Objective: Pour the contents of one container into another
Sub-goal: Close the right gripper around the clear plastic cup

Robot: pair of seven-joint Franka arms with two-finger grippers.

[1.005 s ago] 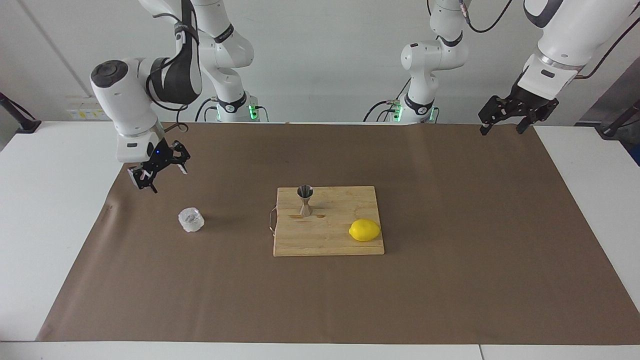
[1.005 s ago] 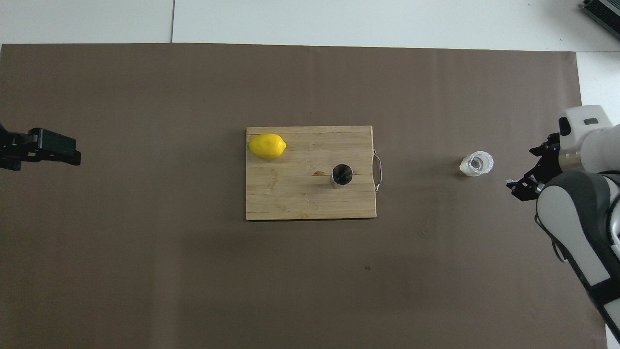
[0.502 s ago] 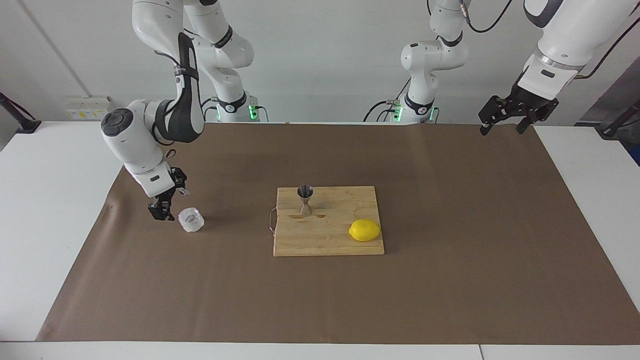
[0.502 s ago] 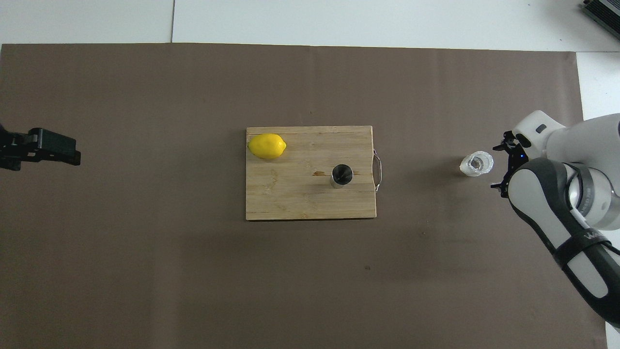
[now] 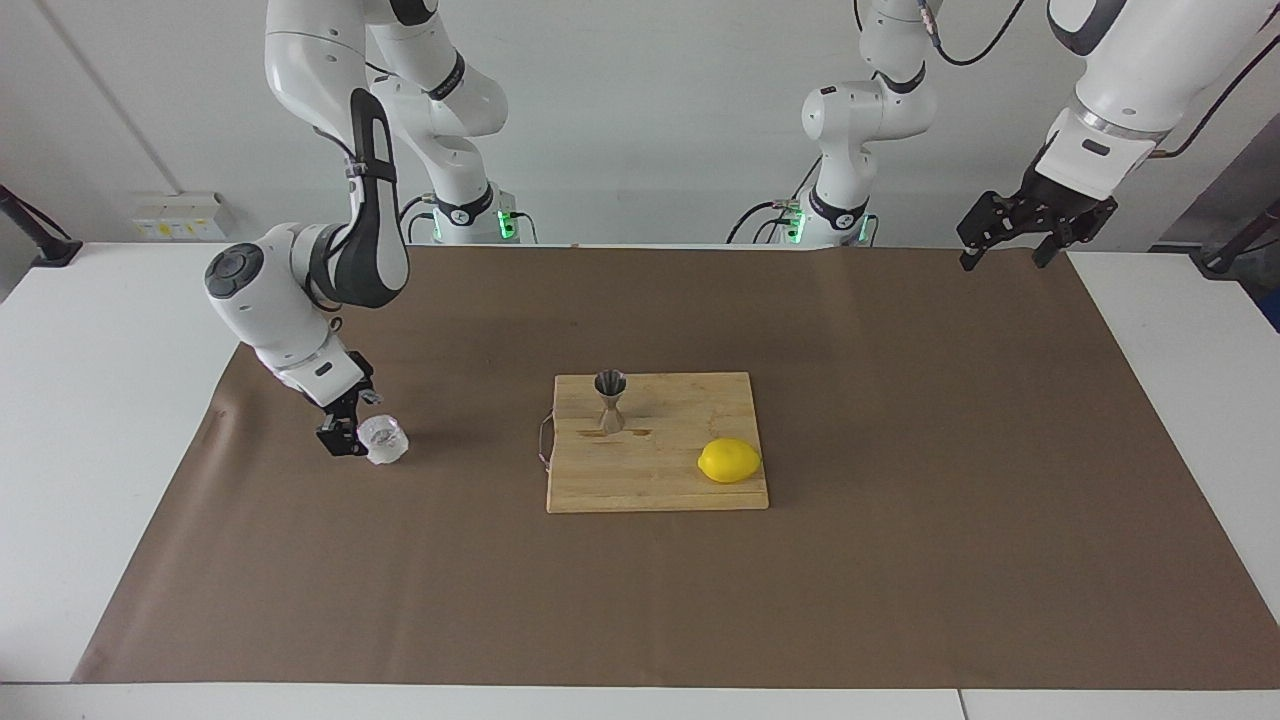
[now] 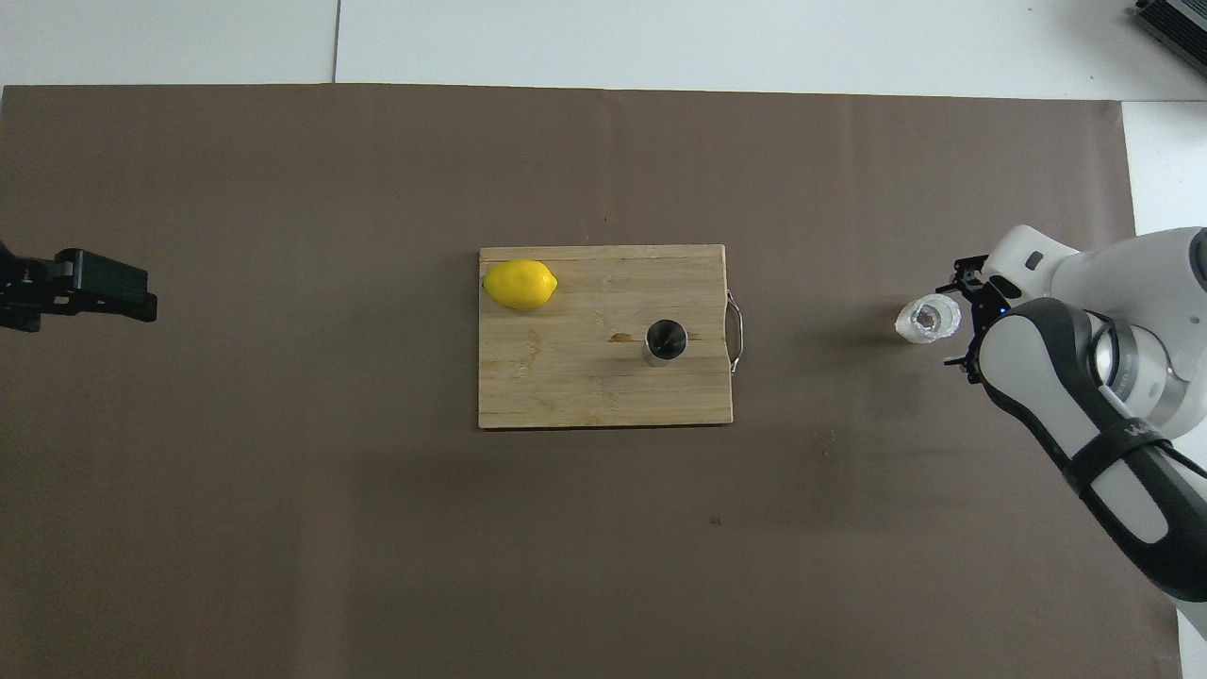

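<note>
The right end effector (image 5: 350,432) is sitting low over the brown paper at the right arm's end of the counter (image 5: 110,420), right beside the cup (image 5: 382,440). Its fingers are spread, one showing on either side of the cup's edge in the overhead view, and they are not yet pinching anything; whether a pad is already touching the crinkled wall I cannot tell.

The cup is standing upright on the paper, well apart from the cutting board (image 5: 657,480) in the middle of the counter. The jigger (image 5: 610,401) is standing upright on the board, near the edge with the wire handle, and a lemon (image 5: 729,460) is lying at the board's corner toward the left arm's end.

The step in hand looks like the grasp. To do it well, the right end effector should be sliding a little further so the cup is centred between the fingers, then closing gently: thin crinkled walls will likely buckle and spill under a hard squeeze. Gripping at mid-height should be leaving the rim free for pouring into the jigger's narrow mouth.

The left end effector (image 5: 1020,232) is waiting raised over the left arm's end of the counter, fingers spread and holding nothing.
</note>
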